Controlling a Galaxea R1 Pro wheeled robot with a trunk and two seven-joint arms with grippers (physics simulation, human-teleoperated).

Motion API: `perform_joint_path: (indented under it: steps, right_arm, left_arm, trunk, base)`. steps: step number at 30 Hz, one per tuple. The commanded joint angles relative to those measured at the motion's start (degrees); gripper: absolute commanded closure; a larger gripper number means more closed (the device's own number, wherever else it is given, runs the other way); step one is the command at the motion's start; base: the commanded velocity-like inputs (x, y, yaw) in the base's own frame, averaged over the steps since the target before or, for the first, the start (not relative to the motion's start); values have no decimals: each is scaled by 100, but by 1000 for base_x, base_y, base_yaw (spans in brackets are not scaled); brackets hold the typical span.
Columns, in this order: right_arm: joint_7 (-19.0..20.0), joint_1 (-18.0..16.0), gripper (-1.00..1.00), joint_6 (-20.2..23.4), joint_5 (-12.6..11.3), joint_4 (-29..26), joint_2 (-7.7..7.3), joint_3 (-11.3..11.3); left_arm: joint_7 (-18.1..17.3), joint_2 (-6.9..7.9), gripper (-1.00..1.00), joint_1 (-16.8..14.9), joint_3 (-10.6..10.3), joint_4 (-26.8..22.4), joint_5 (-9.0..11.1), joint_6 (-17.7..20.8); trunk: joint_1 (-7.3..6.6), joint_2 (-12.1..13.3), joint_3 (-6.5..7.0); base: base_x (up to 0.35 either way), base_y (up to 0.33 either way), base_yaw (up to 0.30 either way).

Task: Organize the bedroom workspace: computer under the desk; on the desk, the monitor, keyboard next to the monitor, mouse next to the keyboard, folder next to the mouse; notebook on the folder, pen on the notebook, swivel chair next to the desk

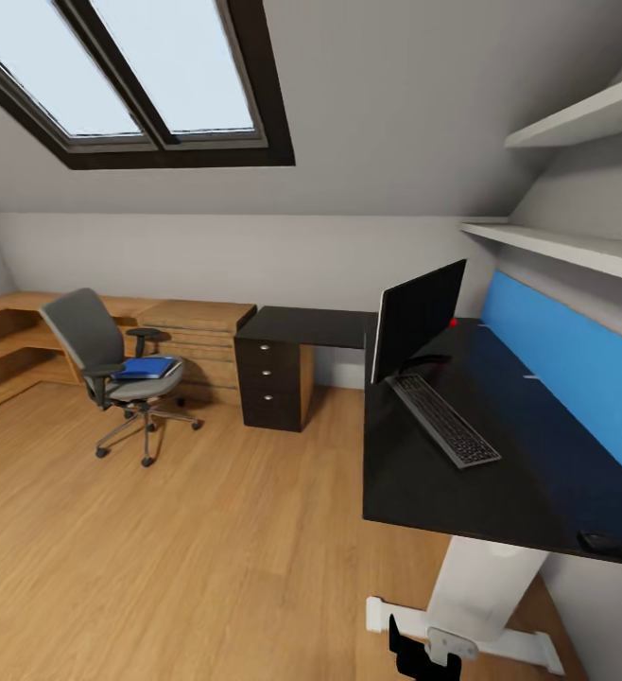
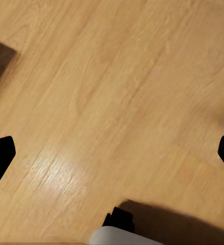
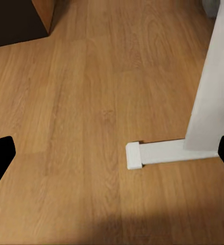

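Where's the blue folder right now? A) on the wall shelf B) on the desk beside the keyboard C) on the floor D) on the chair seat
D: in the head view the blue folder lies on the seat of the chair, which stands on the wood floor away from the desk, where the keyboard lies.

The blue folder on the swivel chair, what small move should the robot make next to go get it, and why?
Probably roll toward the swivel chair. The folder lies on its seat across the floor from the desk, while the left gripper and right gripper hang open over bare floor.
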Motion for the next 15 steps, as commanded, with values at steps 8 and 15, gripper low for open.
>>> perform_joint_path:
  steps: [8, 15]
  right_arm:
    - [44, -6, -100, -25, -45, 11, -31, 21]
    - [52, -6, -100, -18, -44, 19, -55, 28]
  left_arm:
    - [-13, -7, -100, -2, 6, -4, 52, -32]
    - [-18, -21, -100, -2, 0, -40, 52, -193]
  trunk:
    - [0, -4, -6]
    - [-44, 76, 30]
  base:
    - [0, -287, 0]
    - [0, -37, 0]
